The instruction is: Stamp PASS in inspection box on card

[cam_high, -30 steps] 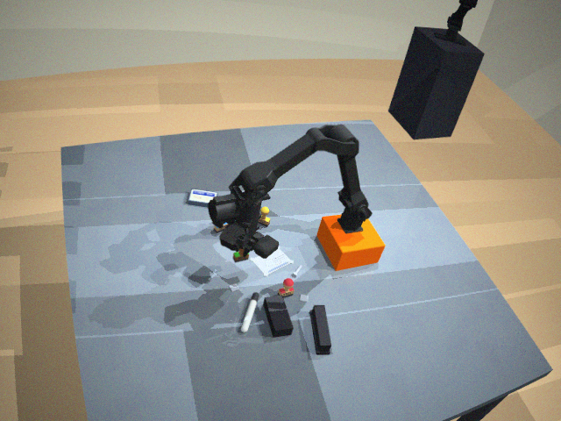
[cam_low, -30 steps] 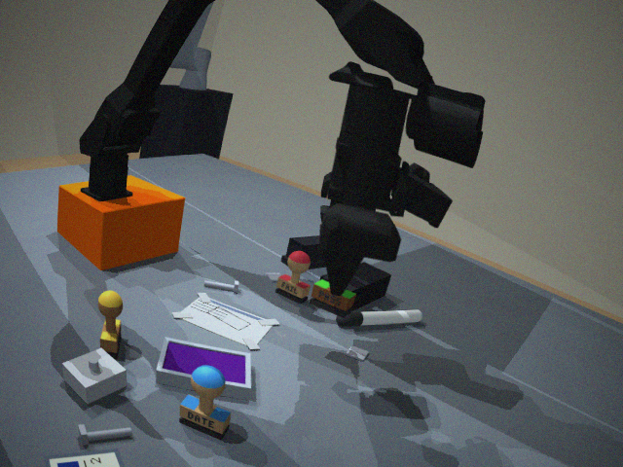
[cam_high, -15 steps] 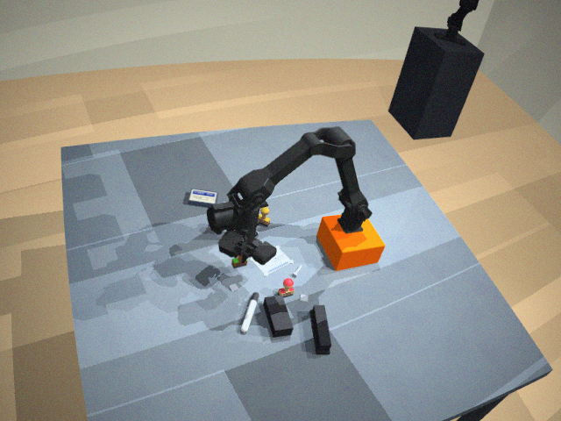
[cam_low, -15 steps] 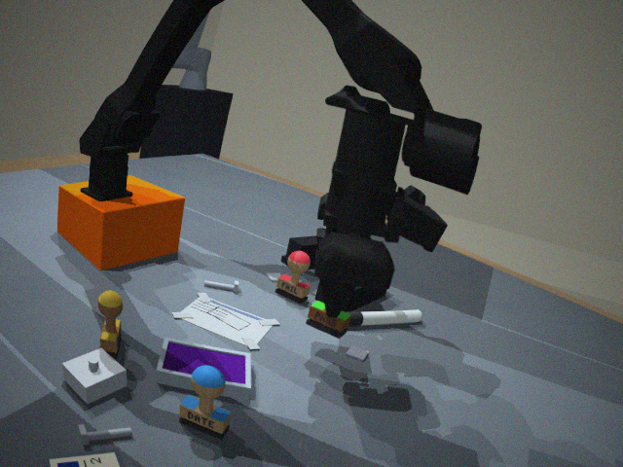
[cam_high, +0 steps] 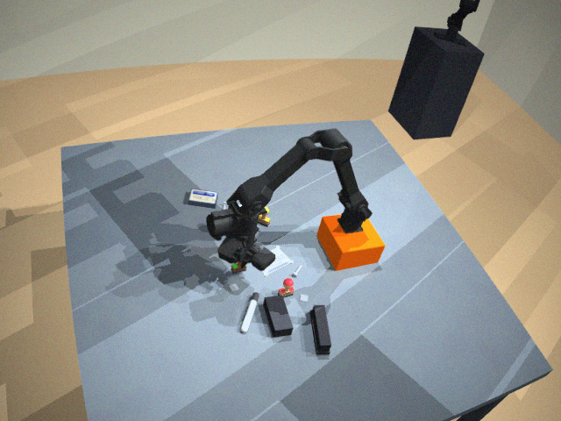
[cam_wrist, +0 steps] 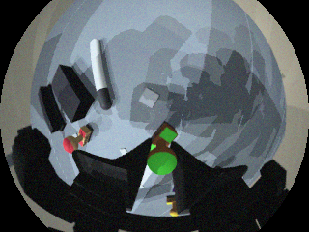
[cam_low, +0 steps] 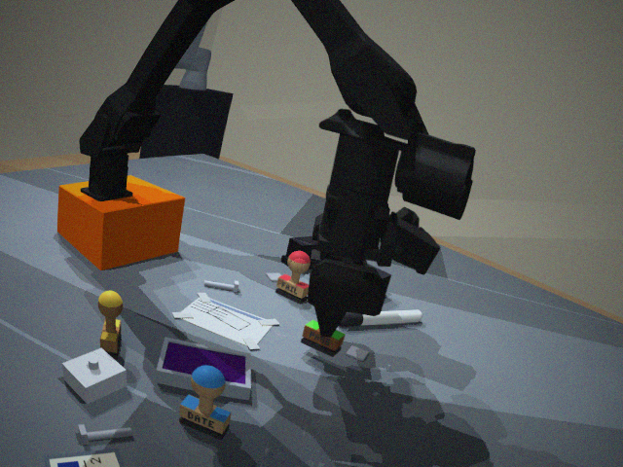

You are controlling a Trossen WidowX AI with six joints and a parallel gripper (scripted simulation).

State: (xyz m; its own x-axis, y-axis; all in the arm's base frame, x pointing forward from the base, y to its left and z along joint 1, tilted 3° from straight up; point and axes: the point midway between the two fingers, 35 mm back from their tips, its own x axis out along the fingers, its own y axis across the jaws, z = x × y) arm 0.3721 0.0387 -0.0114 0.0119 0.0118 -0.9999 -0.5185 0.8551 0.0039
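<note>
The gripper point(cam_high: 244, 264) point(cam_low: 329, 334) point(cam_wrist: 161, 143) over there has the green PASS stamp point(cam_high: 237, 267) point(cam_low: 322, 338) point(cam_wrist: 161, 161) pinched between its fingers, just off the bench point(cam_high: 149, 353) point(cam_low: 528, 372) point(cam_wrist: 130, 53), beside the card point(cam_high: 278, 261) point(cam_low: 226, 320) and near the white marker point(cam_high: 248, 315) point(cam_low: 392, 318) point(cam_wrist: 98, 68)

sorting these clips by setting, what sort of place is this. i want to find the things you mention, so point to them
Probably an inspection or paperwork bench: a FAIL stamp point(cam_high: 286, 288) point(cam_low: 293, 285) point(cam_wrist: 77, 139), a purple ink pad point(cam_low: 175, 355) and a printed card point(cam_high: 277, 260) point(cam_low: 226, 319) with a box on it suggest checking and marking.
</note>
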